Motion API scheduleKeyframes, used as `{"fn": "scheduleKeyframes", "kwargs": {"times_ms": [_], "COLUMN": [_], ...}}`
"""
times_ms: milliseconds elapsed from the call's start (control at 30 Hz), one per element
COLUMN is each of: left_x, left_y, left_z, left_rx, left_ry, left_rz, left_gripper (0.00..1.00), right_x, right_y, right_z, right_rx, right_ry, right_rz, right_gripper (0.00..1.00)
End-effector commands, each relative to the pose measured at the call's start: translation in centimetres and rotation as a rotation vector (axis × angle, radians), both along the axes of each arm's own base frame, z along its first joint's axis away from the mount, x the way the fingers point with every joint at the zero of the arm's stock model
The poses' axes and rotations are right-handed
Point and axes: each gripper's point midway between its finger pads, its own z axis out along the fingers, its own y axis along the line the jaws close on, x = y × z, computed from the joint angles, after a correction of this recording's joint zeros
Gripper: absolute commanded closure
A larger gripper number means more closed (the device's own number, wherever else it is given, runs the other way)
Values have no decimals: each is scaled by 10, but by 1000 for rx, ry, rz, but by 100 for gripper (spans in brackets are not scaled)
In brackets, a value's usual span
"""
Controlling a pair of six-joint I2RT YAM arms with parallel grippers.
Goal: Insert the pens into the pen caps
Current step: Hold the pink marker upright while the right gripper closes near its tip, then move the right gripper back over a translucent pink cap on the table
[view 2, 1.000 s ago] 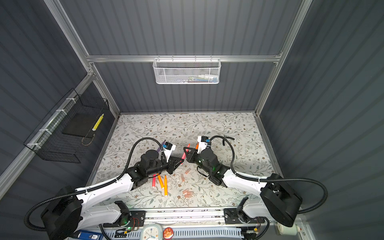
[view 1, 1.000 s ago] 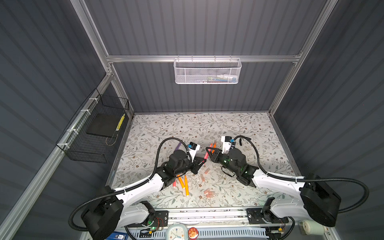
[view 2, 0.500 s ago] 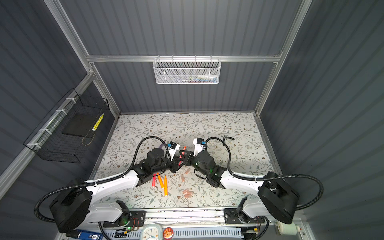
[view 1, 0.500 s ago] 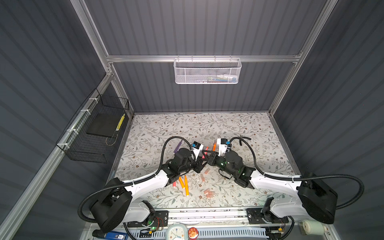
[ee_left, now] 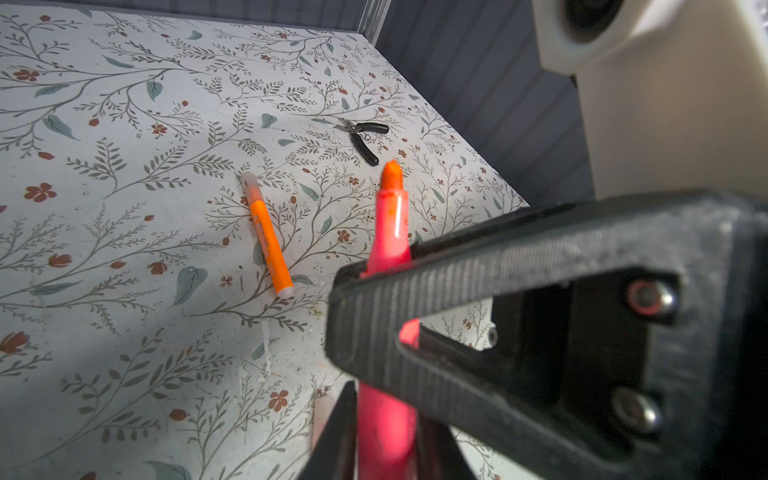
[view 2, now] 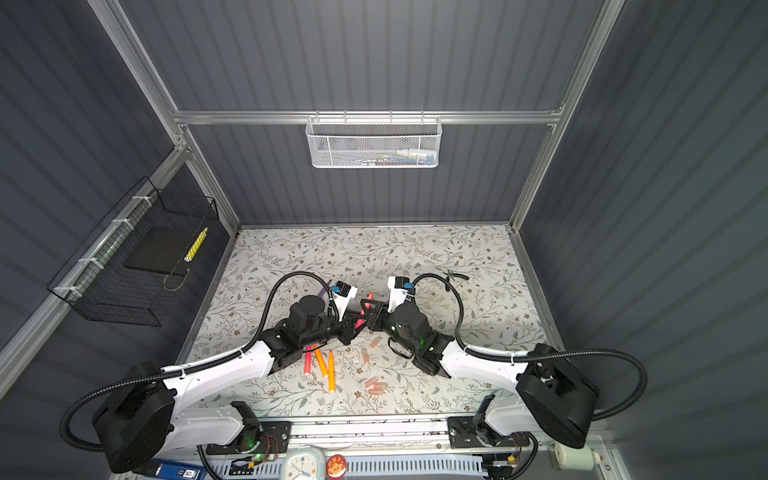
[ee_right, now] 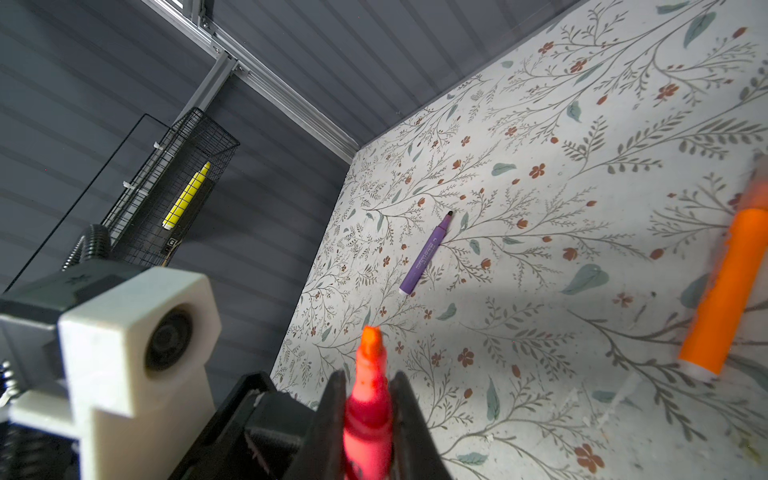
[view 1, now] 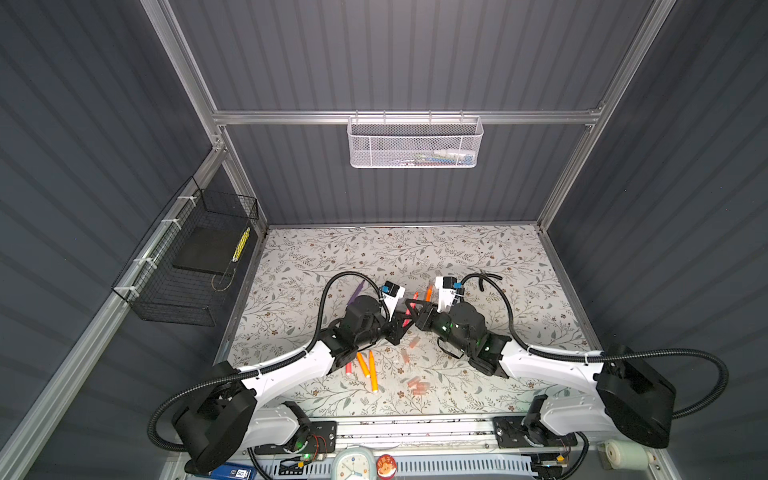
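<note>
Grippers meet at mid-table over the floral mat (view 1: pixel 415 249). From the left, a purple pen (ee_right: pixel 426 253) lies uncapped and alone behind the left arm. The left gripper (ee_left: pixel 386 424) has its fingers closed against the lower barrel of a red-pink pen (ee_left: pixel 392 232). The right gripper (ee_right: pixel 369 376) pinches the same pen just below its bare, orange-stained tip, which is raised clear of the mat. To their right lies an orange pen (ee_left: pixel 266 237), a clear cap apparently on its tip, and farther right the black-handled pliers (ee_left: pixel 361 137). Three more pens (view 1: pixel 363 368) and the loose pen caps (view 1: pixel 417 384) lie toward the front rail. The held pen looks light, stiff and slick, so a mid-barrel hold that leaves the tip free seems safest. The caps look tiny and apt to skid. Open mat stretches toward the back wall, while forearms crowd the front and walls hem both sides.
</note>
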Motion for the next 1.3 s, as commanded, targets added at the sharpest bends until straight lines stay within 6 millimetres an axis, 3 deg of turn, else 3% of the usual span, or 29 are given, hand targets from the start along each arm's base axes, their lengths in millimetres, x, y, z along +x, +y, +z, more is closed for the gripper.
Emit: {"fn": "scheduleKeyframes", "kwargs": {"times_ms": [0,133,167,233,300,400,500,567,733,933,1267], "left_x": [-1,-1,-1,4,13,39,64,68,61,49,38], "left_y": [0,1,2,7,18,50,94,111,120,123,126], "left_z": [2,-1,-2,-3,-10,-25,-48,-54,-38,-27,-8], "left_rx": [-2,5,8,21,48,23,2,48,43,9,-39], "left_ry": [-7,-1,-1,-4,9,113,223,226,159,105,54], "left_rz": [-1,6,12,48,120,242,381,445,453,426,415], "left_gripper": [86,91,94,100,100,100,100,100,100,100,100], "right_x": [1,1,1,0,-3,-8,-14,-19,-34,-49,-45], "right_y": [0,-4,-4,-6,-9,-18,-33,-43,-54,-44,-20], "right_z": [15,15,15,15,14,7,-9,-24,-68,-120,-160], "right_rx": [19,18,20,20,11,-31,-103,-159,-305,-463,-555], "right_ry": [-37,-37,-36,-35,-35,-14,27,65,202,363,445], "right_rz": [-12,-25,-27,-27,-23,-33,-52,-67,-42,31,72], "right_gripper": [100,92,86,63,54,48,46,45,45,46,47]}}
